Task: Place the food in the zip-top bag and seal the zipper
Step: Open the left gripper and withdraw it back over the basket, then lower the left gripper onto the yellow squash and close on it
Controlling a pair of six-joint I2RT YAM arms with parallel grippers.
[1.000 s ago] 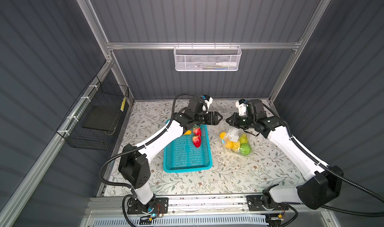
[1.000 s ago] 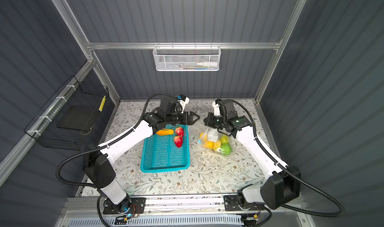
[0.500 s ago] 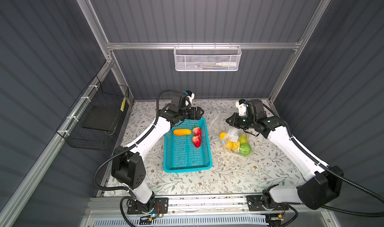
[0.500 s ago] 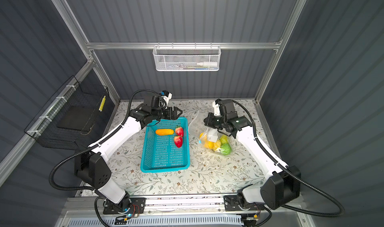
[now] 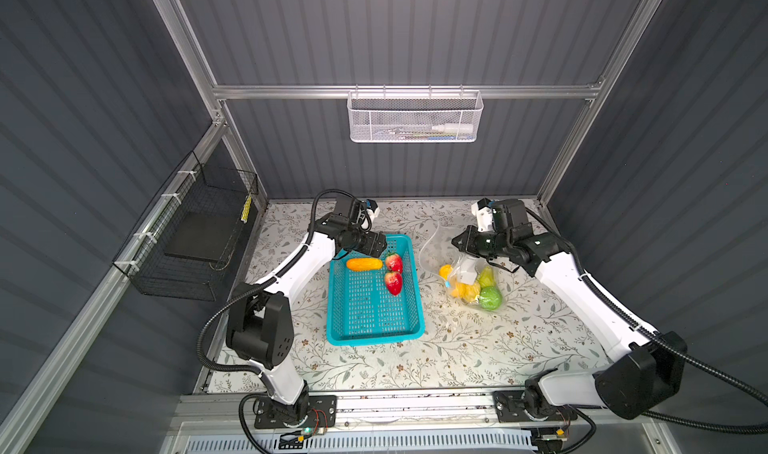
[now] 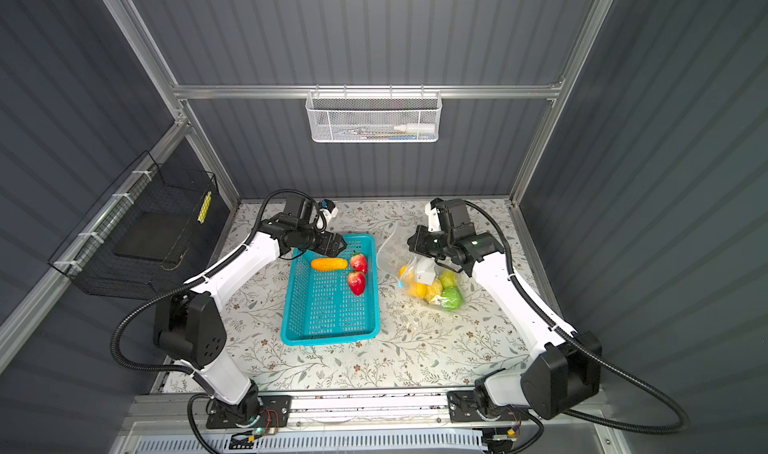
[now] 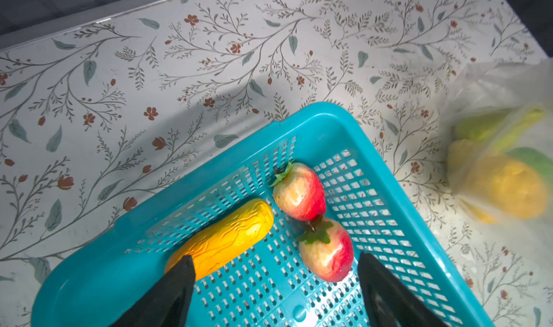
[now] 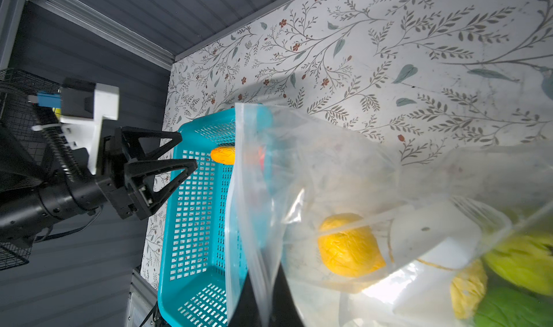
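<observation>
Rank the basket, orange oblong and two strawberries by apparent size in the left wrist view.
1. Basket, by far the largest.
2. Orange oblong.
3. The corner strawberry and the other strawberry look alike; the latter sits nearer the camera, so I won't rank them.

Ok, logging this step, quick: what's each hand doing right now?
Left hand: open, empty, over the basket.
Right hand: shut on the zip-top bag.
</observation>
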